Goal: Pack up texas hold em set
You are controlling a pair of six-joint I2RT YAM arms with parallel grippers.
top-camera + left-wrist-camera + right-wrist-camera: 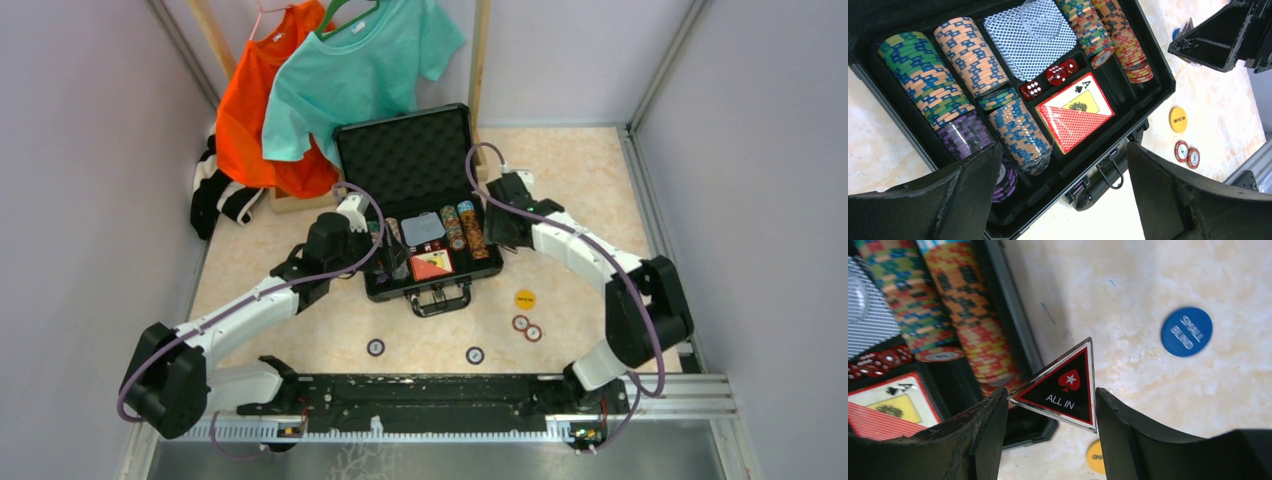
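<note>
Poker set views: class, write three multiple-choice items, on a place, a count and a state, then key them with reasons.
1. The yellow button lies: A in the case; B on the table beside it; C on the lid.
2. Red dice in the case: A three; B one; C five.
3. The right claw is: A open, empty; B shut on a die; C shut on the ALL IN triangle.
Key: 1 B, it rests on bare table; 2 A, three show together; 3 C, the triangle sits pinched in it.
</note>
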